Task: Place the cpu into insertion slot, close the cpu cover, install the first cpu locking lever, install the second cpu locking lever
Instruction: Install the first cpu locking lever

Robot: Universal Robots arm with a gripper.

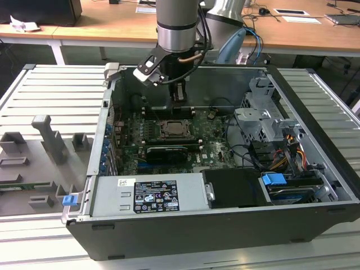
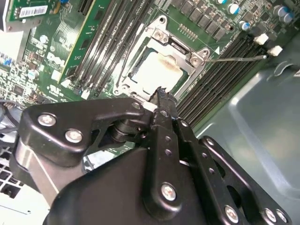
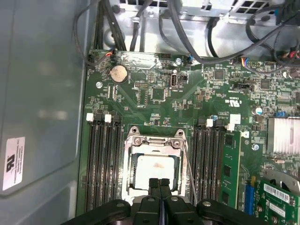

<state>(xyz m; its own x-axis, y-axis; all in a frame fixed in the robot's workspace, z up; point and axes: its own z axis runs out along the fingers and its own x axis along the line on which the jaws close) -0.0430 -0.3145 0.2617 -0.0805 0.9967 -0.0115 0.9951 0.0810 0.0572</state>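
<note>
Well, at the exterior view's left, grey moulded fixtures [image 1: 53, 140] sit on the slatted table [image 1: 50, 90], just beside the open computer case [image 1: 169, 236]. Further along, my gripper [image 1: 179, 100] hangs down inside that case, over the green circuit board [image 1: 216, 149] and just behind the insertion slot [image 1: 171, 129]. In both wrist views my fingers [image 3: 153, 187] are pressed tight together with nothing between them.

The cpu [image 3: 154, 166] lies in the slot. Its pale face shows through the cut-out of the cpu cover [image 3: 154, 140], which lies flat over it. My fingertips are at the cover's near edge; I cannot tell whether they touch it. A thin wire lever [image 2: 234, 58] slants from the socket's corner out across the long black memory slots [image 2: 220, 77].

Toward the exterior view's right stand a metal drive cage [image 1: 264, 121] and, nearer the camera, a blue connector [image 1: 274, 181].
</note>
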